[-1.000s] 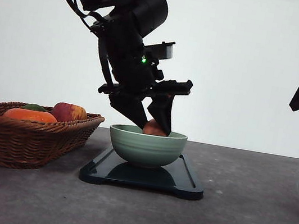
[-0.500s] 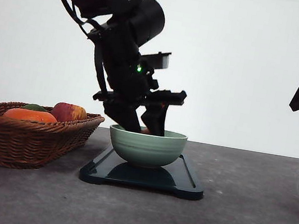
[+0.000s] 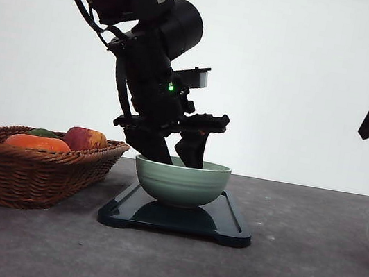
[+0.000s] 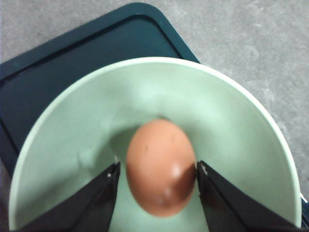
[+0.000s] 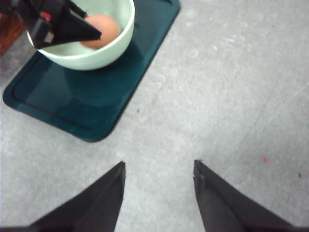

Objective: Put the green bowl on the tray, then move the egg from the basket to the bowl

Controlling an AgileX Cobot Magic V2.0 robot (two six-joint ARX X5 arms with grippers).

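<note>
Down inside the pale sage-green ridged bowl (image 3: pixel 180 181) on the dark navy rectangular tray (image 3: pixel 227 224), the left claw (image 4: pixel 155 173) has opened around the reddish-brown egg (image 4: pixel 161 173); the right claw (image 5: pixel 157 173) hangs spread above the grey tabletop (image 5: pixel 231 96).

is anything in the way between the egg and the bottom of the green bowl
Nothing visible. The left gripper has opened around the egg inside the green bowl, which sits on the tray, and the bowl's inside looks bare around the egg.
</note>
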